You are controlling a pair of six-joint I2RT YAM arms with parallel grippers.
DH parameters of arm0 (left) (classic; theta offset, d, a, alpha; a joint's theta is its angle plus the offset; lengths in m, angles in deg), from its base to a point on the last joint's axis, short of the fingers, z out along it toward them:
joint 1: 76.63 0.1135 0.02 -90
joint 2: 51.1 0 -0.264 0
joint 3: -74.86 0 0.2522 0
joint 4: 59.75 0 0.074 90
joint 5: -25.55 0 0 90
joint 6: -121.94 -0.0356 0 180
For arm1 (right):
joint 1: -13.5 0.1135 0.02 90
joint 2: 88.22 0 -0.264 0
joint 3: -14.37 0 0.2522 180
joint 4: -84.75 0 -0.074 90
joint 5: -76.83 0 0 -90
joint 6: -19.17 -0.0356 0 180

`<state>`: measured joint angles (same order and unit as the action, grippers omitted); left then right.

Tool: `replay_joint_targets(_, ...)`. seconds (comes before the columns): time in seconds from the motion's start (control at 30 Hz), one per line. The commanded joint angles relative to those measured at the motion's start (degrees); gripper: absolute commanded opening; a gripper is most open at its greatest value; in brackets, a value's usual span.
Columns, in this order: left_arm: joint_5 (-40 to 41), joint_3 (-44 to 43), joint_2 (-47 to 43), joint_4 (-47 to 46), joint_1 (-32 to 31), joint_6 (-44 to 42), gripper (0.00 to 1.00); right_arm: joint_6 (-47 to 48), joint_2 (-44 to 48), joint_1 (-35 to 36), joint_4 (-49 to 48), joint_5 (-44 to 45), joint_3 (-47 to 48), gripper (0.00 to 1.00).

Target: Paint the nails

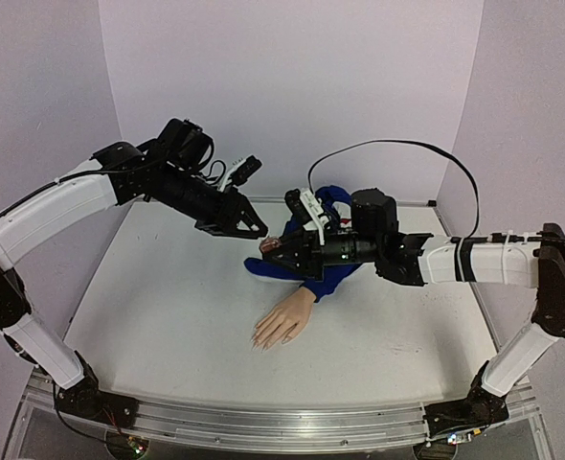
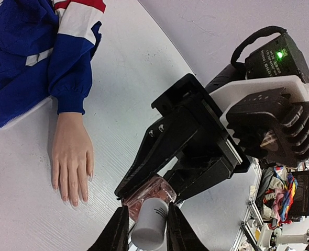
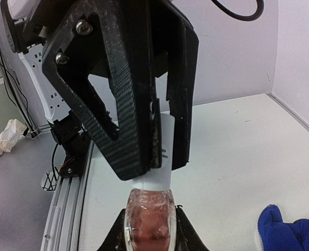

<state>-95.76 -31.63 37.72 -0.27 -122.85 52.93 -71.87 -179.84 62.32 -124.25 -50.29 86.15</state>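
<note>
A beige mannequin hand [image 1: 284, 319] with a blue sleeve [image 1: 306, 261] lies palm down on the table; its nails [image 1: 263, 341] point toward the near edge. It also shows in the left wrist view [image 2: 70, 157], nails [image 2: 70, 197] at the fingertips. My right gripper [image 1: 275, 247] is shut on the pinkish polish bottle [image 3: 149, 219], held in the air above the sleeve. My left gripper [image 1: 256, 230] is shut on the bottle's white cap [image 2: 150, 222], which sits on the bottle [image 2: 146, 194]. In the right wrist view the cap [image 3: 164, 157] lies between the left fingers [image 3: 128, 130].
The blue, red and white jacket [image 2: 23, 57] lies bunched behind the mannequin hand. Lilac walls close the back and sides. A black cable [image 1: 397, 149] arcs over the right arm. The table's metal rail [image 1: 263, 422] runs along the near edge.
</note>
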Motion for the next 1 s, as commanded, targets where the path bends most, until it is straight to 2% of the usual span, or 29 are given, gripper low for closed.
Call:
replay_joint_targets(0.0,0.8,-3.7,-0.2,-0.2,-0.3,-0.9,0.24,0.3,0.2,0.1,-2.5,-2.1,2.9,0.00)
replay_joint_targets(0.47,4.0,-3.4,-2.2,0.1,-0.3,-1.5,0.00,2.0,0.6,0.1,-2.5,-0.1,1.8,0.00)
replay_joint_targets(0.97,6.7,-3.1,-3.7,0.4,-0.2,-2.0,0.00,2.7,0.7,0.4,-2.5,-0.3,1.7,0.00)
